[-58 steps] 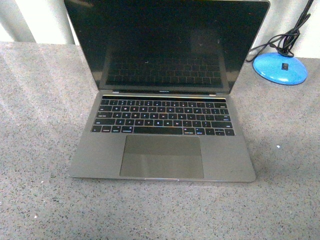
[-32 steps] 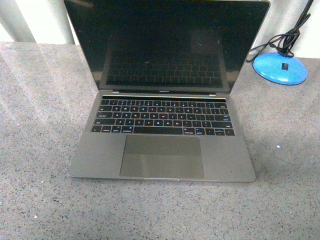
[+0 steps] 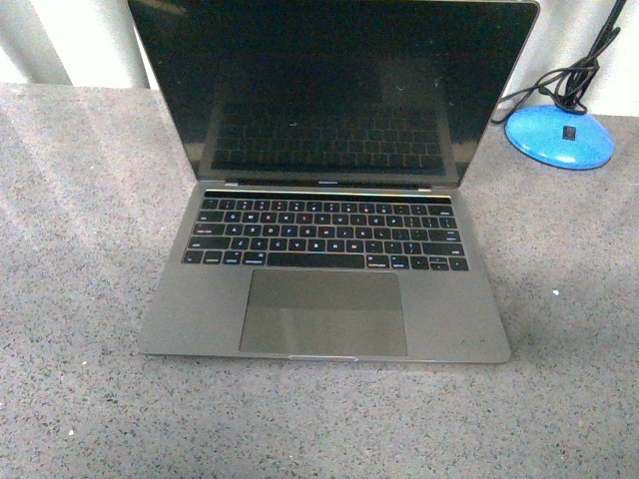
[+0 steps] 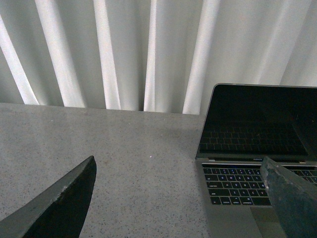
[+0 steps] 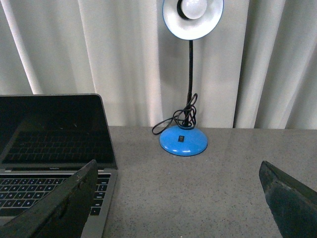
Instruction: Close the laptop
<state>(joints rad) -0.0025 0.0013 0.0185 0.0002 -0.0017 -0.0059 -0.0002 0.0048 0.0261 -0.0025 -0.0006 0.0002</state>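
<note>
The laptop (image 3: 324, 249) sits open at the centre of the front view on the counter (image 3: 80, 299), screen upright and nothing blocking its fold. The left hand (image 4: 178, 166) and right hand (image 5: 178, 166) hover either side of it, both released with fingers spread wide, likely ready to reach the lid.
</note>
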